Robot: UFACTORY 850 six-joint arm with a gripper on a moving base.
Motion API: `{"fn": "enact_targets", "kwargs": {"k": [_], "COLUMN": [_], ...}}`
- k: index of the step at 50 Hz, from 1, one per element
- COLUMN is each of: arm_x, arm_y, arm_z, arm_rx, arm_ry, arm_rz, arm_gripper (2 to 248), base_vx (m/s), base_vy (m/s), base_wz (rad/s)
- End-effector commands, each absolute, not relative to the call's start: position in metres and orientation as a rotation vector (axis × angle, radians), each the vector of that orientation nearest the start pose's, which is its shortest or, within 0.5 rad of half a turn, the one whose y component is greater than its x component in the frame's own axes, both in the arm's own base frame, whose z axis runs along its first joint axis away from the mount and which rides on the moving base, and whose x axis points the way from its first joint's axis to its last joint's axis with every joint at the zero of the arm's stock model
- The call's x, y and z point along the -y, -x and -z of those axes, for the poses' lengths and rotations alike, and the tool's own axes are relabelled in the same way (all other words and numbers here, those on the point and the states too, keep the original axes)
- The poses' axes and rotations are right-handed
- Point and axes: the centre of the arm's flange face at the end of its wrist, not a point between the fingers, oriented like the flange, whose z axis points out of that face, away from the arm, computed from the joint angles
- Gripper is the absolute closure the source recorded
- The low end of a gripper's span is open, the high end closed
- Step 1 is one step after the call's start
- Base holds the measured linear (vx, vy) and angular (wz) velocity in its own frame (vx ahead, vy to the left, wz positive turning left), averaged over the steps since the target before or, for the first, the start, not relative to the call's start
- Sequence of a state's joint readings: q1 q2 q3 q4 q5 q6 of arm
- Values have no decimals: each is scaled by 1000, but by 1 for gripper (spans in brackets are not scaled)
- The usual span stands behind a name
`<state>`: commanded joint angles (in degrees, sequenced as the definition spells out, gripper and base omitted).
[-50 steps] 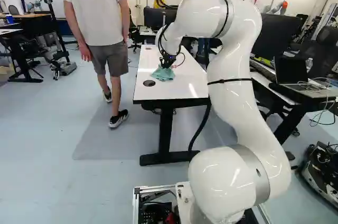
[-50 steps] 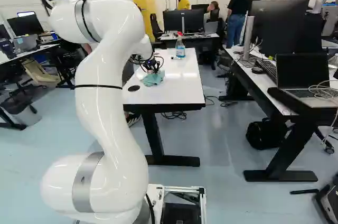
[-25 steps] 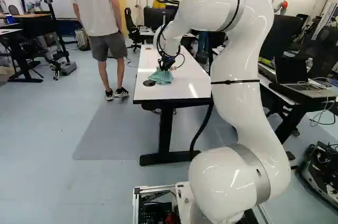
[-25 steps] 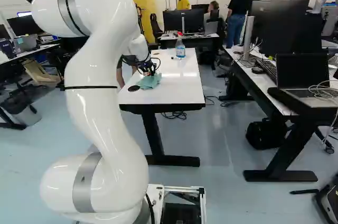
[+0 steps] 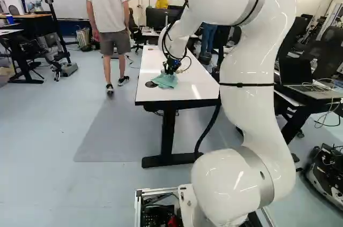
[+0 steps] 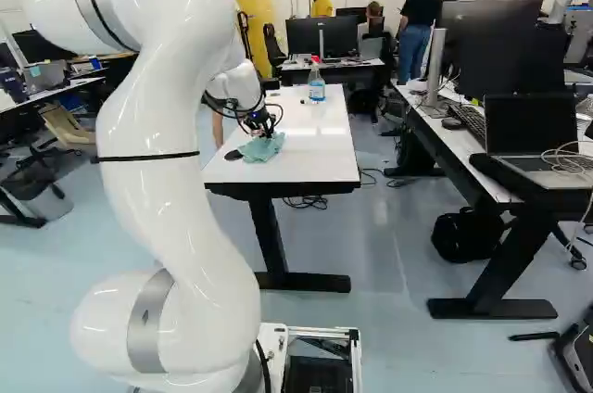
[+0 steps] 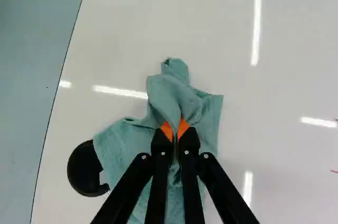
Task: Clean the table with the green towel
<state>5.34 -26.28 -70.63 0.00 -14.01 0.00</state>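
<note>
Towel [image 7: 124,142] lies rumpled on the white table [image 7: 211,18] – a fold clamped between the fingers of the gripper [image 5: 170,70], one edge over the black disc [image 7: 82,168] – with a spray bottle [image 6: 317,91] farther along.

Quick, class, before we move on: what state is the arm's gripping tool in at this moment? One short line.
Tool: closed, holding the green towel, a fold of it pinched between the two orange pads.
</note>
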Motion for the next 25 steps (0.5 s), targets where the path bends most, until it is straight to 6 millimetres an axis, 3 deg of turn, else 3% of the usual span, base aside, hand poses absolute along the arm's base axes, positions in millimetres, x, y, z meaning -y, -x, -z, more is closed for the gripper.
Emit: {"fn": "enact_targets", "kwargs": {"k": [25], "arm_x": [-13], "arm_y": [-603], "arm_z": [-437], "arm_rx": [33], "arm_ry": [3032], "arm_rz": [799], "arm_gripper": [219], "base_vx": [0], "base_vy": [0], "base_wz": [0]}}
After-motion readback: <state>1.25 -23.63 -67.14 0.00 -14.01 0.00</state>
